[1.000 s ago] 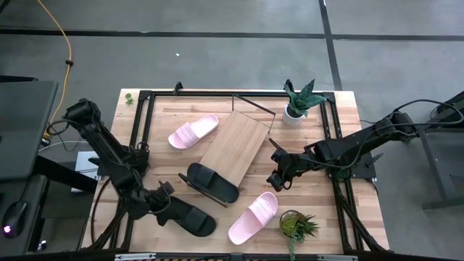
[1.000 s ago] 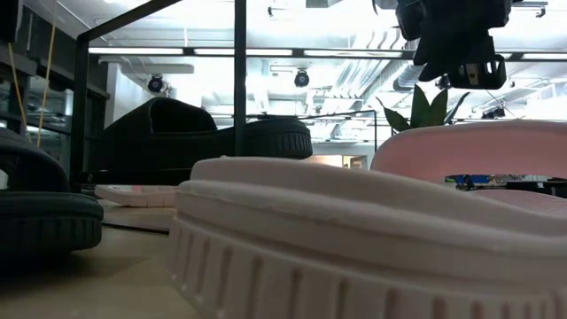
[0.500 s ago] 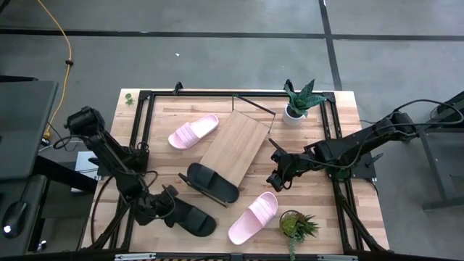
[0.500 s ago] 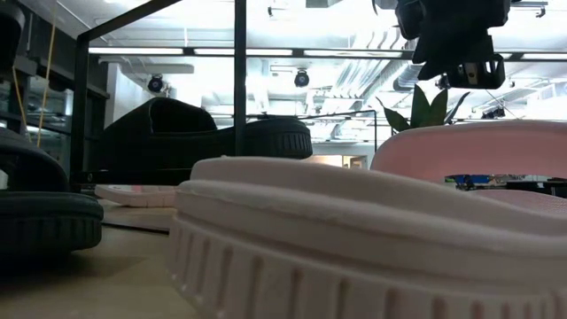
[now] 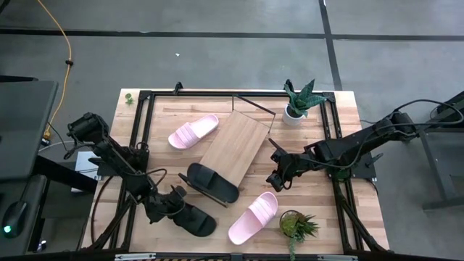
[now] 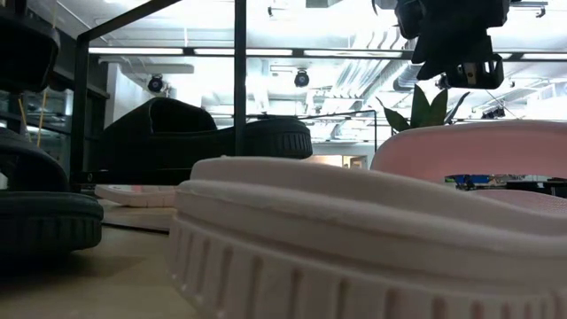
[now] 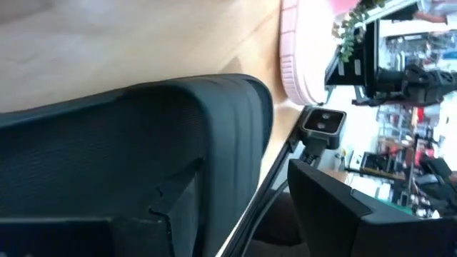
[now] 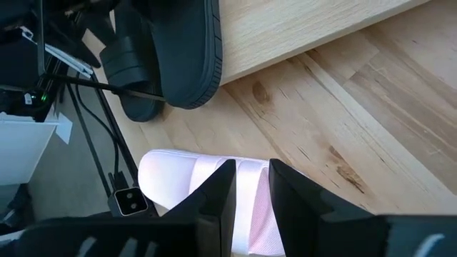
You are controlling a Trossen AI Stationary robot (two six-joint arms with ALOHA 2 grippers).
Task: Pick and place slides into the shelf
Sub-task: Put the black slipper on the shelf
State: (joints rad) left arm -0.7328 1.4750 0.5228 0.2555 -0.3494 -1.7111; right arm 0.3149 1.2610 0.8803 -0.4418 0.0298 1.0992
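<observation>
Left gripper has come down over the near black slide, fingers now spread wide around it. Right gripper hangs narrowly parted beside the shelf, above a pink slide; second black slide overlaps the shelf edge.

Grey concrete floor (dark seams crossing), yellow cable trailing, bright ceiling lights
</observation>
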